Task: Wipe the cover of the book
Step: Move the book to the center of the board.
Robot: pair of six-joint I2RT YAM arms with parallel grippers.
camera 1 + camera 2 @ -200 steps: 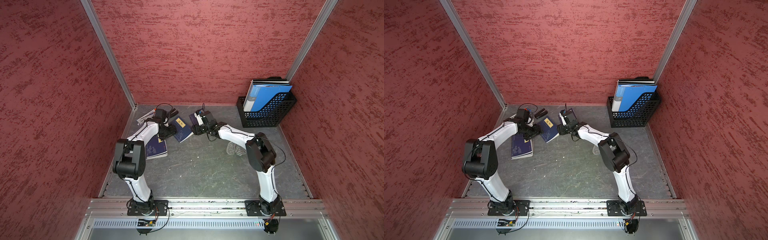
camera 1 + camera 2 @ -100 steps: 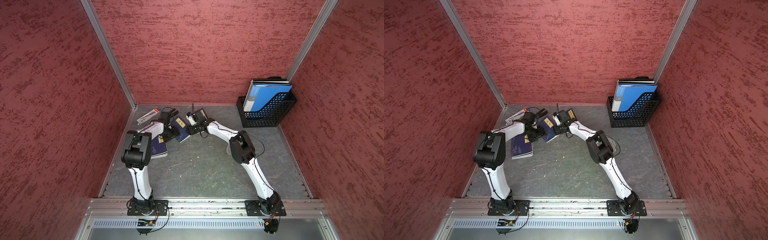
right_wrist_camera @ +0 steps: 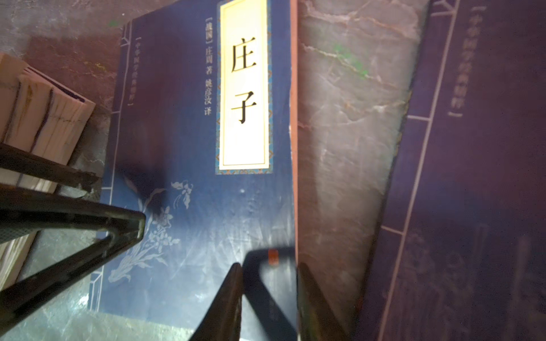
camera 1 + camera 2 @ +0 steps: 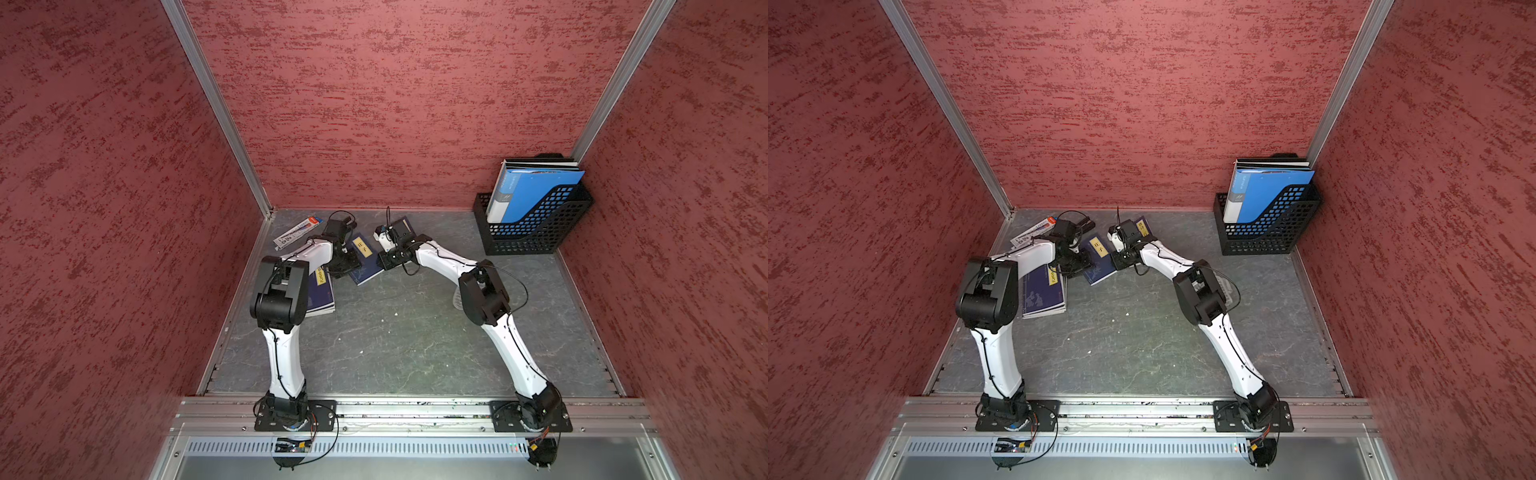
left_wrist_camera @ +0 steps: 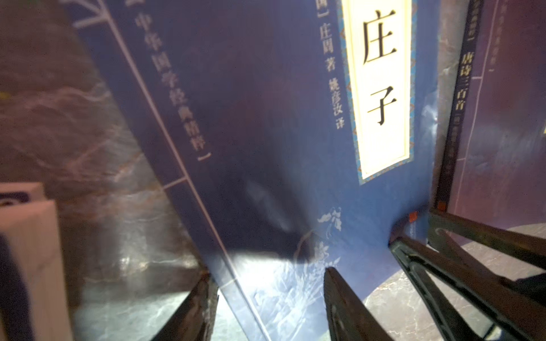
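Long white packet [image 4: 297, 232]: on the grey table [image 4: 395, 332], behind the left gripper toward the back corner, apart from it.
Stack of books [image 4: 322, 295]: dark blue covers, just beside the left gripper on its outer side, partly under the left arm in both top views.
Left gripper [image 4: 347, 266]: down at the book's left edge. In its wrist view the left gripper [image 5: 267, 273] is released, its jaws well apart with a corner of the cover between them.
Book [image 4: 366, 266]: dark blue with a cream title strip. It lies on the table between the two grippers, with one gripper at each side edge. The cover fills the left wrist view [image 5: 266, 118].
Right gripper [image 4: 384, 262]: at the book's right edge, facing the left gripper. In its wrist view [image 3: 269, 265] the jaws are close together, with a narrow strip of the cover's edge in the gap. Whether they are clamped on it cannot be told.
Second blue book [image 4: 401, 226]: just behind the right gripper, partly hidden by its wrist.
Black mesh rack [image 4: 536, 237]: well to the right of the right gripper, in the back corner, holding upright blue folders [image 4: 536, 187].
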